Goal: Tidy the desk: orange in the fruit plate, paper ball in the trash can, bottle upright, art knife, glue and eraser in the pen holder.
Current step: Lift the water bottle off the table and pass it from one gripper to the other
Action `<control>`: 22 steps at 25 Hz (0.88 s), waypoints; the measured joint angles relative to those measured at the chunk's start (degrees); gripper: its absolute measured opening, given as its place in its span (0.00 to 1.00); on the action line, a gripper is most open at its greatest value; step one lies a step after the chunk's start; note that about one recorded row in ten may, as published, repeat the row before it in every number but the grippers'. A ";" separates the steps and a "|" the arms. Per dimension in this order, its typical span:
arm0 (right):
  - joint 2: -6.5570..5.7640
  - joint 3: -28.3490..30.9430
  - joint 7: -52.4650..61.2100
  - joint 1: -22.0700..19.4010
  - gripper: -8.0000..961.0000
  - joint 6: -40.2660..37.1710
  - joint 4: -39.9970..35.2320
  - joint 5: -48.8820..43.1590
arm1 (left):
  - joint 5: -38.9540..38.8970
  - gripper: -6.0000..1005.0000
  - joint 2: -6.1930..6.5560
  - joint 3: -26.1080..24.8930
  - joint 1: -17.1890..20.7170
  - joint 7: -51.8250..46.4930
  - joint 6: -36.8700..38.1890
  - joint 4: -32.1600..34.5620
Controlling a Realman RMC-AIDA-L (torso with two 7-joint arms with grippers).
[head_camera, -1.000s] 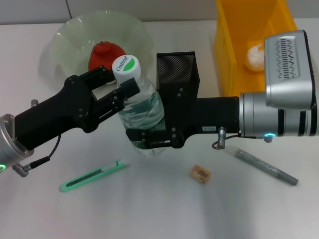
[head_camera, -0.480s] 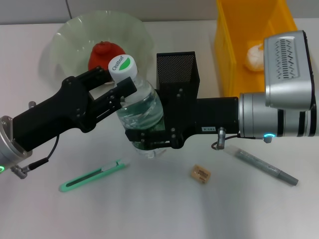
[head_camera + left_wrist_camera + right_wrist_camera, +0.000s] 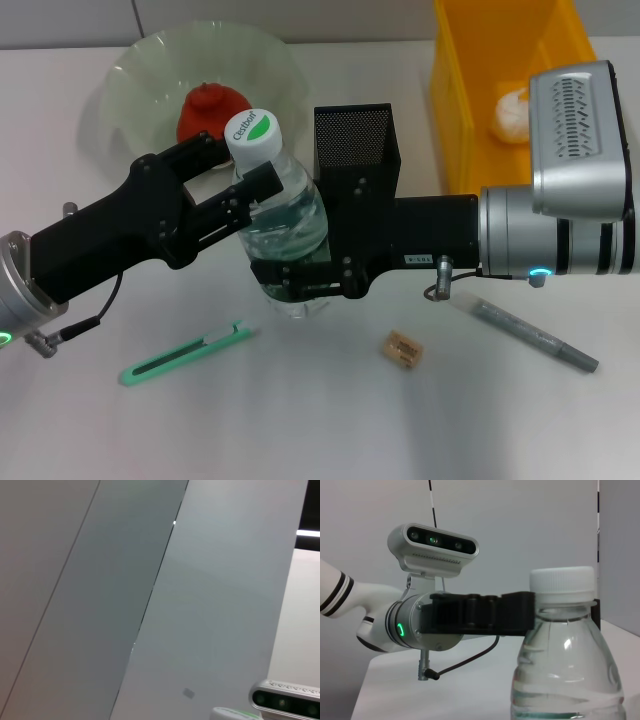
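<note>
A clear water bottle (image 3: 288,215) with a white cap (image 3: 252,133) stands nearly upright at the desk's middle. My left gripper (image 3: 248,172) is shut on its neck just under the cap, and my right gripper (image 3: 296,276) is shut around its middle. In the right wrist view the bottle (image 3: 567,675) fills the foreground, with the left gripper (image 3: 565,614) across its neck. The orange (image 3: 210,110) lies in the fruit plate (image 3: 140,70). A paper ball (image 3: 512,115) sits in the yellow trash can (image 3: 460,90). The green art knife (image 3: 185,360), eraser (image 3: 402,348) and grey glue stick (image 3: 535,335) lie on the desk.
The black mesh pen holder (image 3: 355,135) stands just behind the bottle and the right gripper. The left wrist view shows mostly wall, with the bottle cap (image 3: 235,714) at its edge.
The bottle's cap leaned a little to the left with the left gripper, then came back to where it was a second ago. Both grippers keep their hold.
</note>
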 joint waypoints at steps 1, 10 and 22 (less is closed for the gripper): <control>0.00 0.00 0.00 0.00 0.75 0.00 0.00 0.00 | 0.00 0.54 0.00 0.00 0.00 0.00 0.00 0.00; 0.00 0.00 0.12 0.00 0.75 0.01 0.01 0.00 | 0.12 0.74 0.22 0.08 -0.01 0.01 0.13 0.67; -0.10 -1.04 0.24 0.78 0.75 -0.07 0.03 -0.01 | 4.02 0.74 0.35 0.13 -0.09 -1.41 -0.12 5.17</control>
